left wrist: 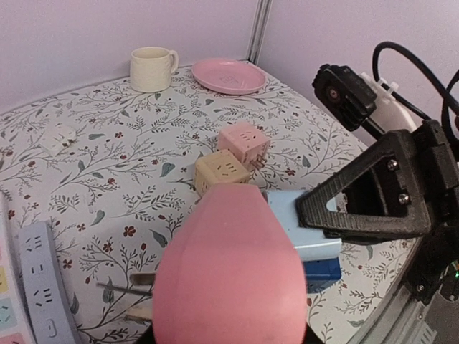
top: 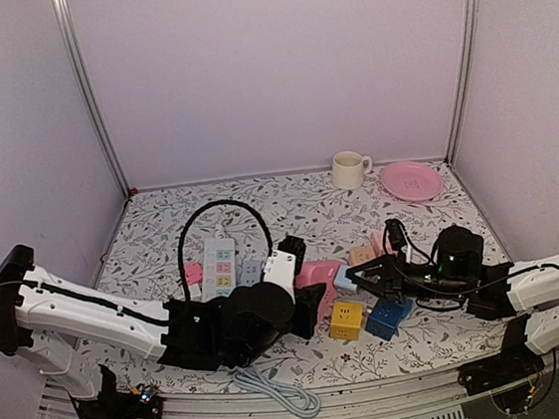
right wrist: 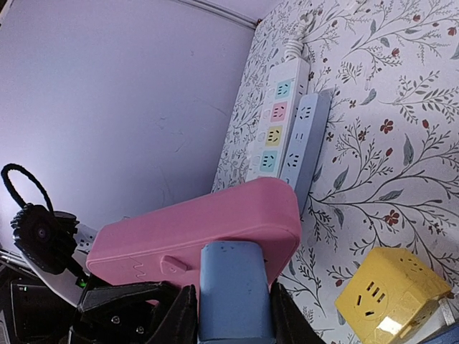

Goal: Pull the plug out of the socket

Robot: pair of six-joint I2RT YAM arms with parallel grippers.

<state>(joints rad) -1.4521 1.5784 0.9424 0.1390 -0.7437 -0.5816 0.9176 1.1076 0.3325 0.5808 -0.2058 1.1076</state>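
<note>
A pink socket block (top: 318, 273) is held above the table in my left gripper (top: 308, 305), which is shut on it. It fills the left wrist view (left wrist: 229, 265), hiding the gripper (left wrist: 229, 319), with metal prongs sticking out on its left side. A light blue plug (top: 345, 279) sits against the pink block's right side (left wrist: 297, 215). My right gripper (top: 363, 281) is shut on this plug. In the right wrist view the plug (right wrist: 233, 287) lies between my right gripper's (right wrist: 233, 319) black fingers and butts flat against the pink block (right wrist: 193, 229).
A yellow cube (top: 347, 319) and dark blue cube (top: 389, 318) lie below the grippers. Beige (top: 361, 255) and pink (top: 378, 244) cubes lie behind. Two power strips (top: 219, 266) lie left. A mug (top: 349, 170) and pink plate (top: 412, 181) stand at the back.
</note>
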